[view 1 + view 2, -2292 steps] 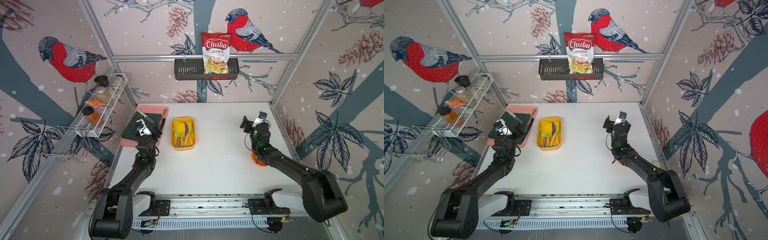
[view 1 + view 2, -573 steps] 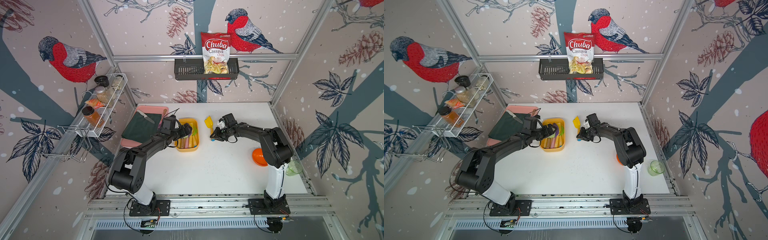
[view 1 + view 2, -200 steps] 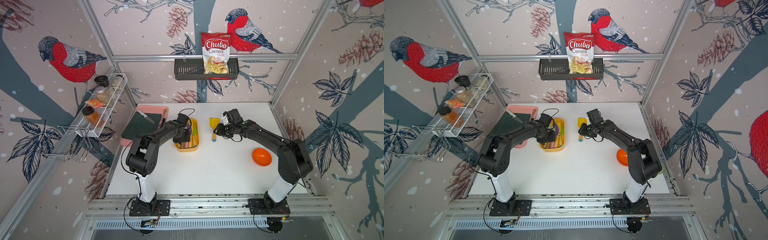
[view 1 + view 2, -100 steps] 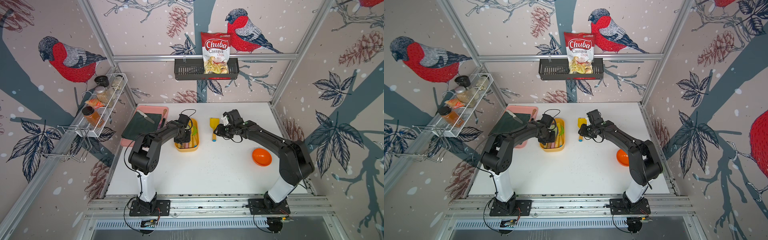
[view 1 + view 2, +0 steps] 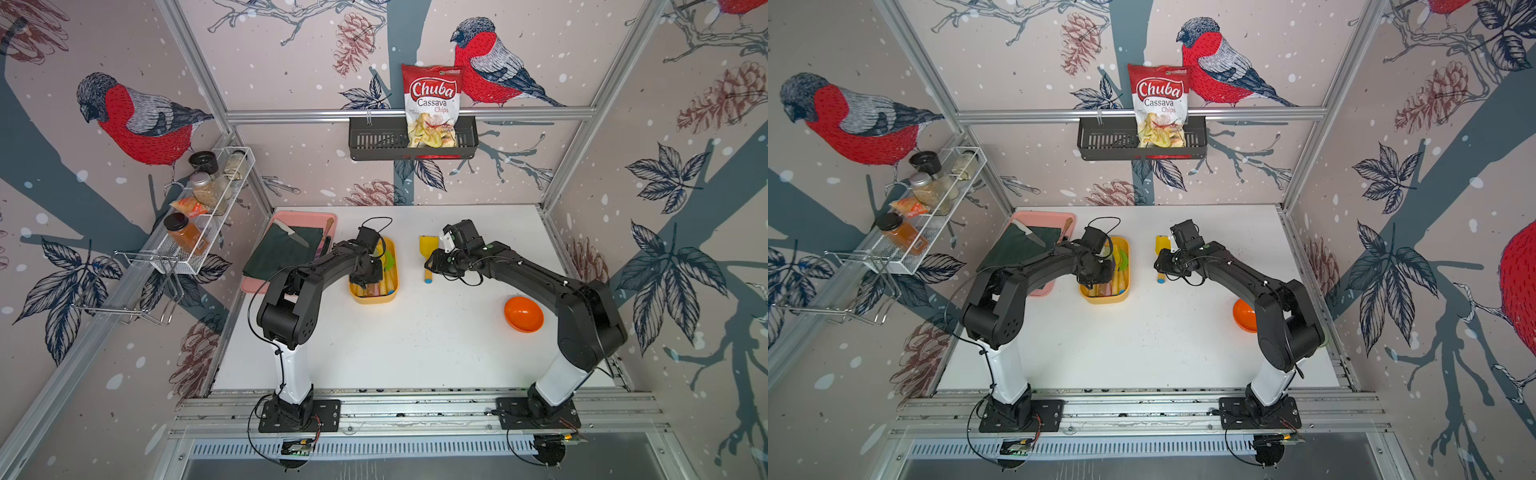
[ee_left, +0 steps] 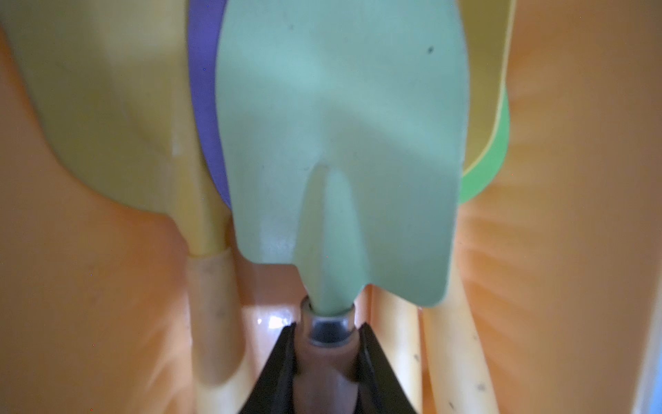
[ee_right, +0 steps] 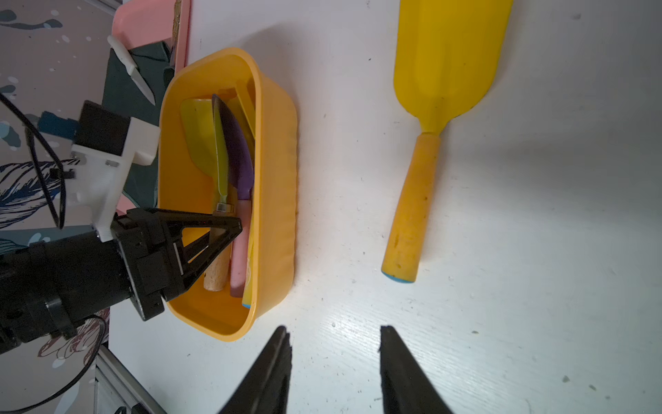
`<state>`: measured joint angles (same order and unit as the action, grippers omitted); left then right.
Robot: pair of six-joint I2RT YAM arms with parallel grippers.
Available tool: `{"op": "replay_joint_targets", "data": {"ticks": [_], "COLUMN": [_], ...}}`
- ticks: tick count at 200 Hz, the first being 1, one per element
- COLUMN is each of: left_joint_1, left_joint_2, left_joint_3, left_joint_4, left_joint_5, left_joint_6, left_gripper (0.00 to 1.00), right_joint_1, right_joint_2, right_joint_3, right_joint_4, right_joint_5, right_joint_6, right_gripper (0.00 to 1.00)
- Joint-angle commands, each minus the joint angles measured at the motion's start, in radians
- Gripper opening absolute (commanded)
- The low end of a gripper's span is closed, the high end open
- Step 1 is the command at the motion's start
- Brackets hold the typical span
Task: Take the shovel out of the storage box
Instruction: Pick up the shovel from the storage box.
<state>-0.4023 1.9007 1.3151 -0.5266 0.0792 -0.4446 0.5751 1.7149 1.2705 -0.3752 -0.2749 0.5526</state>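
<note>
Shovel (image 6: 340, 143), green-bladed, lies in the storage box (image 7: 276, 179); my left gripper (image 6: 327, 327) seems clamped on its handle, my right gripper (image 7: 334, 329) hangs with jaws apart.

Pale pink wallpaper (image 5: 291, 62) printed with red-breasted birds (image 5: 141, 120), pine cones and dark leaves covers the three walls, framed by aluminium bars (image 5: 291, 113). A black basket (image 5: 374, 143) on the back bar holds a Chuba Cassava Chips bag (image 5: 432, 108); a white wire rack (image 5: 189, 259) on the left wall carries spice jars (image 5: 208, 193). The white surface (image 5: 395, 345) is evenly lit and ends at a metal rail (image 5: 415, 409)
</note>
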Motion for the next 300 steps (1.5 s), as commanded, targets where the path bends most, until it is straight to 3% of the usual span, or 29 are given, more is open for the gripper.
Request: {"op": "replay_joint_targets", "data": {"ticks": [1, 29, 45, 79, 107, 141, 182, 221, 269, 279, 300], "left_joint_1": [0.018, 0.062, 0.072, 0.125, 0.125, 0.135, 0.134, 0.135, 0.134, 0.134, 0.134], "left_joint_2": [-0.055, -0.132, -0.164, -0.252, -0.286, -0.355, -0.351, -0.355, -0.359, -0.358, -0.360], "left_joint_3": [-0.006, -0.049, -0.062, -0.230, -0.257, -0.391, -0.443, -0.466, -0.482, -0.482, -0.485], "left_joint_4": [0.061, 0.186, 0.222, 0.504, 0.531, 0.768, 0.886, 0.914, 0.925, 0.920, 0.923], "left_joint_5": [0.044, 0.185, 0.204, 0.398, 0.406, 0.477, 0.542, 0.548, 0.556, 0.557, 0.551], "left_joint_6": [-0.015, -0.072, -0.092, -0.228, -0.244, -0.377, -0.454, -0.467, -0.470, -0.467, -0.467], "left_gripper": [0.07, 0.04, 0.03, 0.01, 0.00, 0.00, 0.00, 0.00, 0.00, 0.04, 0.28], "right_joint_1": [0.046, 0.114, 0.147, 0.169, 0.170, 0.165, 0.160, 0.162, 0.155, 0.154, 0.148], "right_joint_2": [0.015, 0.063, 0.094, 0.135, 0.172, 0.224, 0.224, 0.243, 0.249, 0.248, 0.235], "right_joint_3": [0.051, 0.119, 0.142, 0.121, 0.135, 0.147, 0.129, 0.137, 0.135, 0.128, 0.103], "right_joint_4": [0.019, 0.029, 0.052, 0.224, 0.288, 0.342, 0.429, 0.421, 0.414, 0.416, 0.422], "right_joint_5": [-0.014, -0.041, -0.064, -0.244, -0.285, -0.361, -0.398, -0.408, -0.406, -0.405, -0.401], "right_joint_6": [-0.023, -0.022, -0.016, 0.069, 0.102, 0.136, 0.172, 0.172, 0.168, 0.167, 0.168], "right_gripper": [0.45, 0.46, 0.48, 0.50, 0.51, 0.51, 0.49, 0.42, 0.24, 0.21, 0.17]}}
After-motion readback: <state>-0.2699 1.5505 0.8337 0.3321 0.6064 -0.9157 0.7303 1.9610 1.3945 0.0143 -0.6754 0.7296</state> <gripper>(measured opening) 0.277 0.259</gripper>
